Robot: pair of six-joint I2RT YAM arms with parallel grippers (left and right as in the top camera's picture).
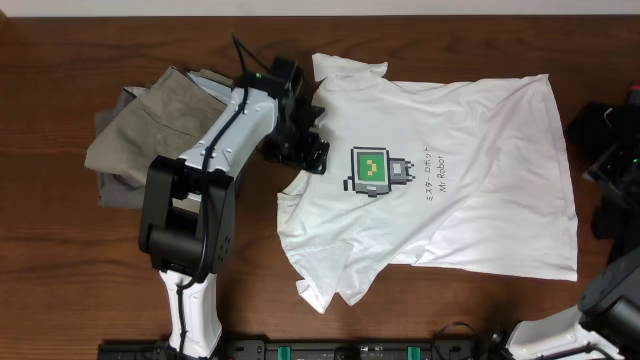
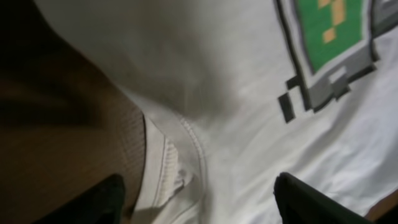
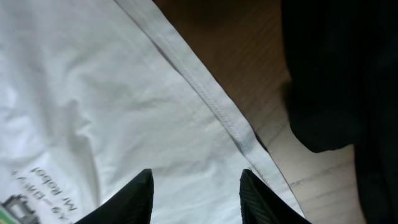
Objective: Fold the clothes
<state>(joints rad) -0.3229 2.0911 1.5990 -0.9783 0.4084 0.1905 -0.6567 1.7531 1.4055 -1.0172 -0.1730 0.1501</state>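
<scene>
The clothes, a white T-shirt [image 1: 470,170] with a green pixel robot print [image 1: 372,170], lies spread flat across the middle of the table. My left gripper [image 1: 312,150] hovers at the shirt's left edge by the collar. In the left wrist view the left gripper [image 2: 199,202] is open, its fingers standing wide either side of a folded seam [image 2: 180,165]. My right gripper [image 3: 196,190] is open over the shirt [image 3: 112,99], just inside the stitched hem [image 3: 211,102], with nothing between its fingers. The lettering [image 3: 53,186] shows at the lower left.
Khaki and grey trousers [image 1: 150,125] lie piled at the left, under the left arm. A black garment [image 3: 336,74] lies on the wood just past the shirt's hem, at the table's right edge [image 1: 600,125]. The right arm [image 1: 610,300] sits at the bottom right corner.
</scene>
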